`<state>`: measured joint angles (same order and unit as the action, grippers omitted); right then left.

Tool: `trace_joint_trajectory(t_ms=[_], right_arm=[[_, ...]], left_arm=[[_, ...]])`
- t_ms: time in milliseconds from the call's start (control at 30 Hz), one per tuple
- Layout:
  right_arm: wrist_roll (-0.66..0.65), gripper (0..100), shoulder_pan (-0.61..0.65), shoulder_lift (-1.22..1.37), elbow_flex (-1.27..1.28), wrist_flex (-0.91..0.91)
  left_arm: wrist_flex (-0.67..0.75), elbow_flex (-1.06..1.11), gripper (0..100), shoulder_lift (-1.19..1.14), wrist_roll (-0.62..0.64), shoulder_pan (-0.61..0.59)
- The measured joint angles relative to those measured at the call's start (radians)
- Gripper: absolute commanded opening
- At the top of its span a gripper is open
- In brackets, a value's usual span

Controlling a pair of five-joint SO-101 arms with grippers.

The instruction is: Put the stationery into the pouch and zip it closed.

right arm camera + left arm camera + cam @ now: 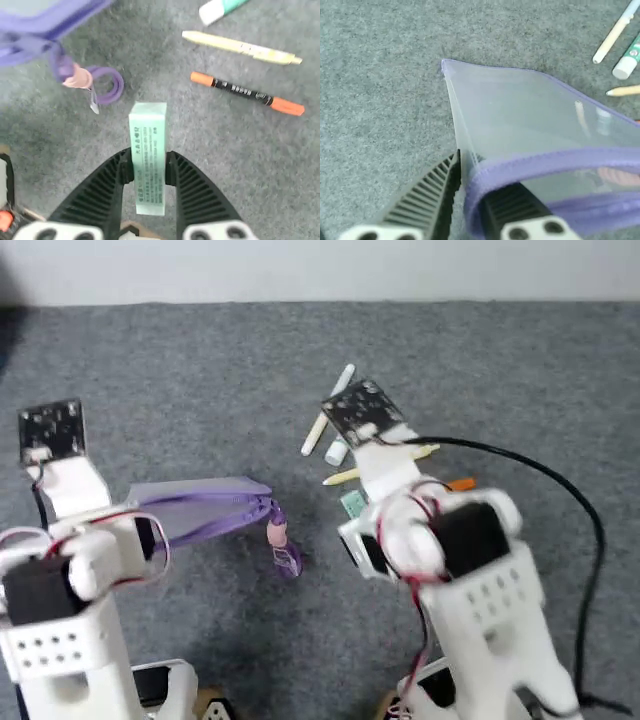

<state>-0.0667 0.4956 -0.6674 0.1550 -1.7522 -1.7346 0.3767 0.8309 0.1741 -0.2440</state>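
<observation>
A clear pouch (520,115) with purple trim is held up over the grey carpet, its mouth facing the right arm. My left gripper (465,167) is shut on the pouch's purple rim at the near corner. The pouch (200,502) reaches from the left arm toward the middle. My right gripper (148,157) is shut on a green eraser (148,145), a short way from the zipper pull's pink charm (77,77) and purple loop (107,85). On the carpet lie a yellow pen (240,47), an orange pen (247,92) and a glue stick (220,7).
A white pen (330,410) lies beyond the glue stick (337,450) and the yellow pen (345,476). A black cable (560,490) arcs over the carpet to the right of the right arm. Bare grey carpet stretches at the back and far right.
</observation>
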Motion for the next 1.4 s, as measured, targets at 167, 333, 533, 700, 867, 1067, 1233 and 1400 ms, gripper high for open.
trace_joint_trajectory(t_ms=[167, 333, 533, 700, 867, 1067, 1233, 1400], right_arm=[[0.091, 0.8, 0.061, -0.087, 0.0, 0.092], [0.204, 0.8, 0.19, -0.092, 0.014, 0.299], [0.233, 0.8, 0.313, -0.092, 0.184, 0.741], [0.183, 0.8, 0.364, -0.092, 0.402, 1.142], [0.121, 0.8, 0.417, -0.089, 0.549, 1.375], [0.114, 0.8, 0.427, 0.012, 0.554, 1.502], [0.112, 1.2, 0.427, 0.063, 0.552, 1.54], [0.112, 5.8, 0.428, 0.054, 0.549, 1.484]], left_arm=[[0.0, -0.1, 1, -0.149, 0.048, 0.0], [0.0, -0.12, 1, -0.232, 0.058, 0.0], [0.0, -0.12, 1, -0.249, 0.061, 0.003], [0.0, -0.12, 1, -0.249, 0.061, 0.003], [0.0, -0.12, 1, -0.249, 0.061, 0.003], [0.0, -0.12, 1, -0.249, 0.061, 0.003], [0.0, -0.12, 1, -0.249, 0.061, 0.003], [0.0, -0.12, 1, -0.249, 0.061, 0.003]])
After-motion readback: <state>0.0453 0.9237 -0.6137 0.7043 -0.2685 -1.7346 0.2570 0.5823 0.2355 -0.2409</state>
